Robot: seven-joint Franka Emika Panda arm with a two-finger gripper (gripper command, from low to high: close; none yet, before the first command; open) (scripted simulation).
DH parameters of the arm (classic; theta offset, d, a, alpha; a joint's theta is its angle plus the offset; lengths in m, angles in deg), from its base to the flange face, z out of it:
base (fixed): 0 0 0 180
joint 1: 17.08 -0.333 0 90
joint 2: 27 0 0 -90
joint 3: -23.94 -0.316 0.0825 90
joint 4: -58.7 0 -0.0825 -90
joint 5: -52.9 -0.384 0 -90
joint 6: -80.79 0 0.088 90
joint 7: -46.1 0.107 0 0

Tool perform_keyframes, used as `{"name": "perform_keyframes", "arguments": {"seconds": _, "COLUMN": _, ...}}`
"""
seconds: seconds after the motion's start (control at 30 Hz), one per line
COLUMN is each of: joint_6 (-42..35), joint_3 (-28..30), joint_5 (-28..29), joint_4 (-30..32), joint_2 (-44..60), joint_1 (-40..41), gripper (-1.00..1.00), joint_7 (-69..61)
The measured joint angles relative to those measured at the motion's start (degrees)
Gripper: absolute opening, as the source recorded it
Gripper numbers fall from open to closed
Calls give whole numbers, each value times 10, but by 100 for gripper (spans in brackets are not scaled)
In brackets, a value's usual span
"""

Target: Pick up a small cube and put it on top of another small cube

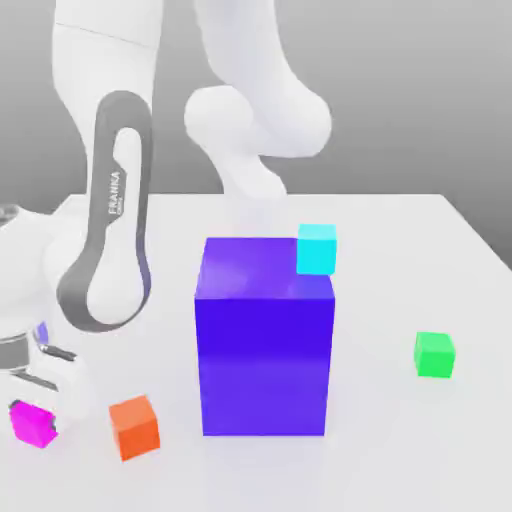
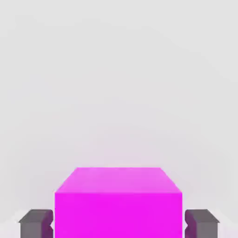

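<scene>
- Exterior view: the arm is bent low at the exterior view's left, and its hand [image 1: 38, 400] holds the small magenta cube [image 1: 32, 424], tilted and off the white desk [image 1: 420, 440], at the near left edge. The cube's tilt with the hand fits a grasp already made and the cube lifted.
- Exterior view: the green cube [image 1: 434, 354], the likely target, lies well apart at the exterior view's right, with the big blue block [image 1: 265, 340] between the two; a cyan cube [image 1: 316, 249] stands at its far top corner, possibly behind it rather than on it. An orange cube [image 1: 134, 427] lies near the magenta one.
- Hand view: the magenta cube [image 2: 118, 204] sits centred between the two dark fingertips [image 2: 35, 223], which are closed against its opposite sides, so the hand has hold of it squarely.
- Judgement: the carry must rise enough to clear the blue block.
</scene>
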Motion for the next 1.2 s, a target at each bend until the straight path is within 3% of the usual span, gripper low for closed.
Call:
{"name": "perform_keyframes", "arguments": {"seconds": 0.1, "joint_6": -1, "joint_3": 2, "joint_5": -1, "joint_4": 0, "joint_2": -1, "joint_1": -2, "gripper": -100, "joint_7": 0}}
{"name": "perform_keyframes", "arguments": {"seconds": 0.27, "joint_6": -66, "joint_3": 59, "joint_5": 70, "joint_4": 22, "joint_2": -90, "joint_1": -43, "gripper": -100, "joint_7": 54}}
{"name": "perform_keyframes", "arguments": {"seconds": 0.43, "joint_6": -98, "joint_3": 33, "joint_5": 45, "joint_4": 16, "joint_2": -104, "joint_1": -52, "gripper": -100, "joint_7": 53}}
{"name": "perform_keyframes", "arguments": {"seconds": 0.97, "joint_6": -138, "joint_3": -250, "joint_5": -64, "joint_4": 20, "joint_2": -97, "joint_1": -214, "gripper": -100, "joint_7": -91}}
{"name": "perform_keyframes", "arguments": {"seconds": 1.2, "joint_6": -143, "joint_3": -355, "joint_5": -23, "joint_4": 90, "joint_2": -180, "joint_1": -296, "gripper": -100, "joint_7": -213}}
